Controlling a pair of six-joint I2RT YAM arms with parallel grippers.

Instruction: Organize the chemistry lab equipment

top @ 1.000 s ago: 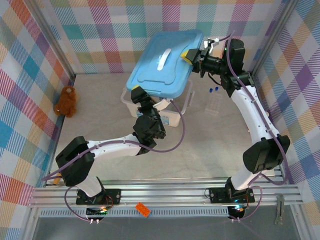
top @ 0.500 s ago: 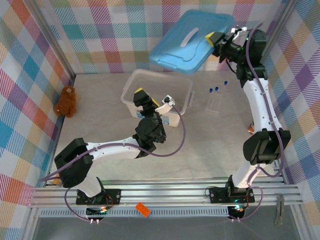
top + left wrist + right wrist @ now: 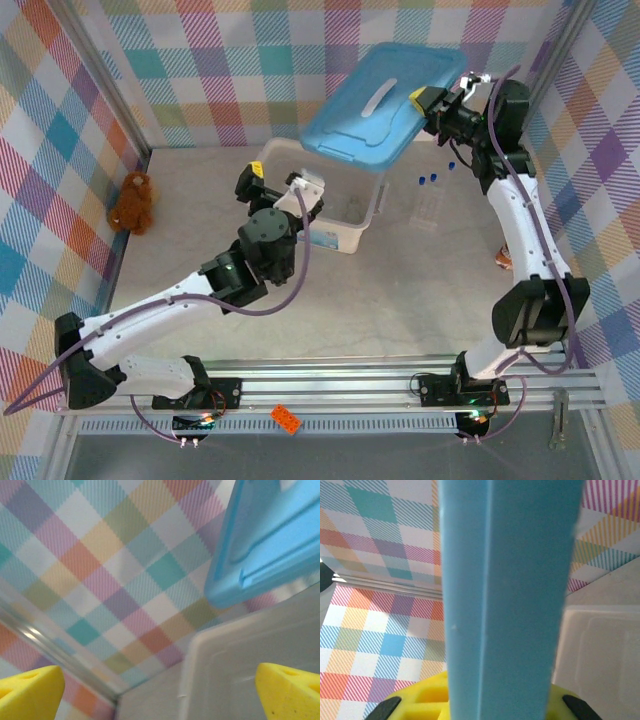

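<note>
R tool [image 3: 426, 100] gripping blue lid [image 3: 385, 100] over clear bin [image 3: 345, 236], L tool [image 3: 278, 181] gaping empty at bin's 9 o'clock, test tubes [image 3: 430, 196] at 3, plush toy [image 3: 131, 202] far 9, worktop [image 3: 400, 290] room at 6.

No readable text — no labels or numbers.

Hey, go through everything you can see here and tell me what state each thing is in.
Blue lid: off the bin, held in the air, tilted.
Clear bin: uncovered, standing on the table.
Right claw: shut on the lid's edge.
Left claw: open, holding nothing, by the bin.
Test tubes: capped, lying on the table right of the bin.
Plush toy: sitting at the table's left edge.
</note>
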